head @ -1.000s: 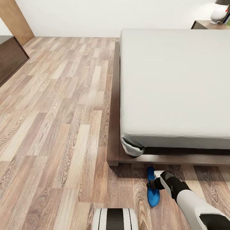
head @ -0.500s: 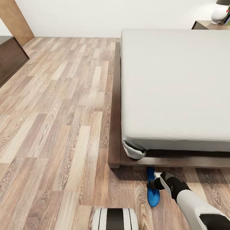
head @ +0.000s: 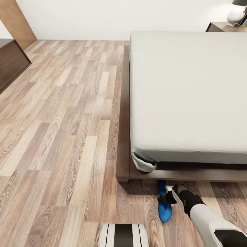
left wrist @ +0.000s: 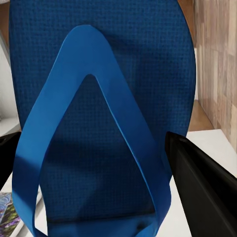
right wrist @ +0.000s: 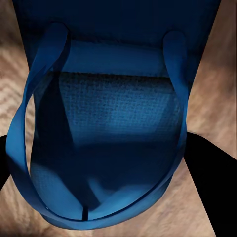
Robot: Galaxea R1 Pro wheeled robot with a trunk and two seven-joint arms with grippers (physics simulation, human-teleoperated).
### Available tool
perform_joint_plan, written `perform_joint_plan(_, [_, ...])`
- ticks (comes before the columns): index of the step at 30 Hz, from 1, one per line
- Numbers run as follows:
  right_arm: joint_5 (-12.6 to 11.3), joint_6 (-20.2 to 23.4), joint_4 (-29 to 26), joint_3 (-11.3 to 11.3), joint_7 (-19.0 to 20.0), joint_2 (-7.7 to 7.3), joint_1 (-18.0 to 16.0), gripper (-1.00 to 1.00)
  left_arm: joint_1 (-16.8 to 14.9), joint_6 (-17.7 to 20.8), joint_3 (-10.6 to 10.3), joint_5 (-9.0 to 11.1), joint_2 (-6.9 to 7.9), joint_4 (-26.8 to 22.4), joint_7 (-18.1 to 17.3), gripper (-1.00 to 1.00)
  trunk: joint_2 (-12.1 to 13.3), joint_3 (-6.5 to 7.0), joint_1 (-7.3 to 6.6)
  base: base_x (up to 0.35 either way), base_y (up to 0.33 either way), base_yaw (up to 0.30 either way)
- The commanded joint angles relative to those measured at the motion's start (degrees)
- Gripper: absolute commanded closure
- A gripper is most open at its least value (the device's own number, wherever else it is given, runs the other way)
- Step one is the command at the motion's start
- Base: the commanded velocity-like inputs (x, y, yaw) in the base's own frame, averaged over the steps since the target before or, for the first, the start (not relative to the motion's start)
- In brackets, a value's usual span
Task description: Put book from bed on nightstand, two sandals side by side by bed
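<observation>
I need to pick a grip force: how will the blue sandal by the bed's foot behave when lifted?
The sandal is thin and flat, so probably light and somewhat bendy. Its slim strap loops loosely, so it likely flexes. The textured sole should resist slipping between the right gripper's fingers.

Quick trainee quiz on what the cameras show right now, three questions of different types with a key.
1. True or false: the floor sandal lies close to the corner of the bed frame.
2. Multiple choice: the right tool is at A) the nightstand, B) the floor sandal, C) the mattress top.
3. Fill in: in the left wrist view, the left tool has a blue ____ between its fingers.

Key:
1. True
2. B
3. sandal, the second sandal
</observation>
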Motion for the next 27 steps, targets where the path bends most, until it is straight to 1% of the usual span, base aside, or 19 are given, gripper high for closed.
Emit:
perform_joint_plan(1, [0.43, 0.25, -0.10, 0.12, 0.37, -0.03, 0.00, 1.00, 0.01, -0.33, 0.15, 0.20, 0.00, -0.06, 0.02, 1.00, -0.01, -0.03, -0.01, 0.017, -0.003, 0.000])
perform_joint_plan(27, [0.43, 0.23, 0.08, 0.12, 0.37, -0.04, 0.00, 1.00, 0.04, -0.34, 0.09, 0.20, -0.01, -0.06, 0.07, 1.00, -0.01, -0.03, -0.01, 0.002, 0.000, 0.000])
